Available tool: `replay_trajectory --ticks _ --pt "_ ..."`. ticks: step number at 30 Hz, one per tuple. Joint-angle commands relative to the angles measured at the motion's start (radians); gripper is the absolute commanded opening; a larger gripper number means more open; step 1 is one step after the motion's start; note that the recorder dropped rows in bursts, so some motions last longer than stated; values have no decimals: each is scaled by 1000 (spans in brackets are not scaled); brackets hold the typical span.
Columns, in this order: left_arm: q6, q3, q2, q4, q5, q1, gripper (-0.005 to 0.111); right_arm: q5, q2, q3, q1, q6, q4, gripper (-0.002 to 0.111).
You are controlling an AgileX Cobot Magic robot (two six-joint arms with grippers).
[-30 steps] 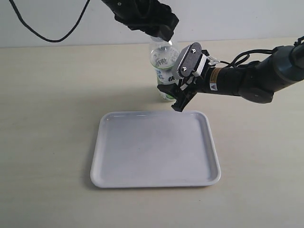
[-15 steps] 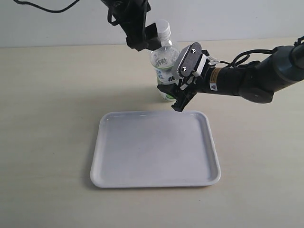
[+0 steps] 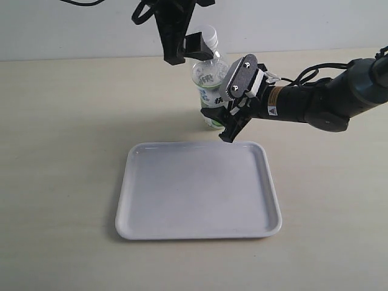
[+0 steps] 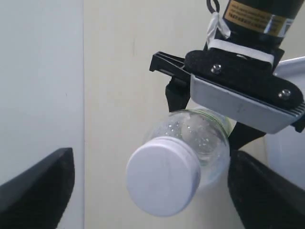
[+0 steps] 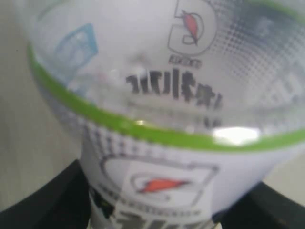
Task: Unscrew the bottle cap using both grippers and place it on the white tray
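White bottle cap point(image 3: 210, 35) sat on the neck of the bottle point(image 3: 208, 76), which stood upright on the surface point(image 3: 73, 121). The right gripper point(image 3: 223, 114) was clamped on the bottle's labelled body. The left gripper point(image 3: 183, 51) hung beside the cap, spread wide and clear of it. The white tray point(image 3: 197, 191) lay flat just beside the bottle's base, on the camera side.

From the outside camera we look down at a slant across the table point(image 3: 60, 151). The tray point(image 3: 194, 188) is nearest us, the bottle point(image 3: 206, 73) behind it, and the wall point(image 3: 303, 24) at the far edge. From the left wrist we look closely down onto the cap point(image 4: 163, 175), out between the fingers point(image 4: 38, 186) of the left gripper point(image 4: 152, 157). From the right wrist we sit so near the label point(image 5: 157, 191) that it fills a blurred frame. All three views share the bottle.
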Motion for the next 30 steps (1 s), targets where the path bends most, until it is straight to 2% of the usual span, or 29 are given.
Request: replay_trajectory --ticks 1,8,10,14,21,23,26,28,30 --pt "10 -3 -7 -23 -7 0 81 189 30 18 -5 -21 -40 0" --pt "10 -3 9 -27 6 0 57 189 30 18 -5 -21 -40 0" --pt "10 -3 9 -27 4 0 58 189 30 18 -5 -21 -40 0" --pt "-26 -3 17 -27 -1 0 66 189 30 18 -5 -21 -40 0" --pt "-233 -3 21 -27 -91 0 67 189 30 18 -5 -21 -40 0" --pt "-307 -3 21 -27 -84 0 67 189 30 18 -5 -21 -40 0" --pt "-349 -3 21 -17 11 0 67 189 30 18 -5 -21 -40 0" --pt "-255 -3 21 59 11 0 67 189 30 18 -5 -21 -40 0" --pt "-162 -3 21 68 11 2 67 189 30 18 -5 -21 -40 0"
